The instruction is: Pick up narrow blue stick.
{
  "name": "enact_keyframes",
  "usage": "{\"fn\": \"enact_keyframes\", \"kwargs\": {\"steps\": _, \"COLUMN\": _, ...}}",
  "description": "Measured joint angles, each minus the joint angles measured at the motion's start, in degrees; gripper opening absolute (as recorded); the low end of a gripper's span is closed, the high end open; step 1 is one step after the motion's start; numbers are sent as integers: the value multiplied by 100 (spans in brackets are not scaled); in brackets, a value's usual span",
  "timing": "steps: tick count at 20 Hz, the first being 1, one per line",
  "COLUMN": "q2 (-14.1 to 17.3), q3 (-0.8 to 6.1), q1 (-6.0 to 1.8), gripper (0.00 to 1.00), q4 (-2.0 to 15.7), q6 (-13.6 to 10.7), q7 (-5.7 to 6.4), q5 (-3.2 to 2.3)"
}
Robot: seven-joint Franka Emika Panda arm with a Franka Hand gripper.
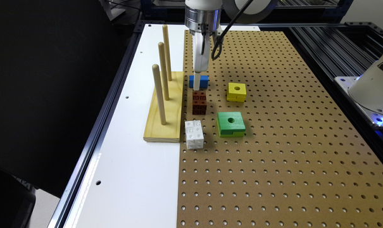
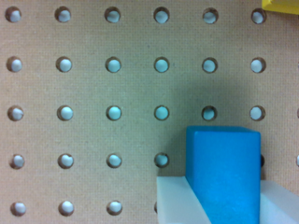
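The narrow blue stick point(image 1: 203, 81) lies on the pegboard beside the wooden peg stand, its smooth blue face point(image 2: 223, 163) large in the wrist view. My gripper point(image 1: 196, 85) comes straight down onto its middle. In the wrist view the gripper point(image 2: 223, 205) has one white finger point(image 2: 175, 200) against one side of the stick and the other finger point(image 2: 280, 203) against the opposite side, so it is shut on the stick. In the exterior view the stick still looks level with the board.
A brown studded block point(image 1: 199, 102) sits just in front of the stick, then a white studded block point(image 1: 194, 134). A yellow block point(image 1: 236, 91) and a green block point(image 1: 231, 124) lie toward the exterior view's right. The stand point(image 1: 164, 107) carries three tall pegs.
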Motion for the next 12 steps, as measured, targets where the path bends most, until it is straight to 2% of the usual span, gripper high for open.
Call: {"fn": "enact_keyframes", "kwargs": {"steps": 12, "q2": -61, "q3": -1, "q1": -4, "gripper": 0, "q4": -2, "q6": -32, "q7": 0, "q5": 0}}
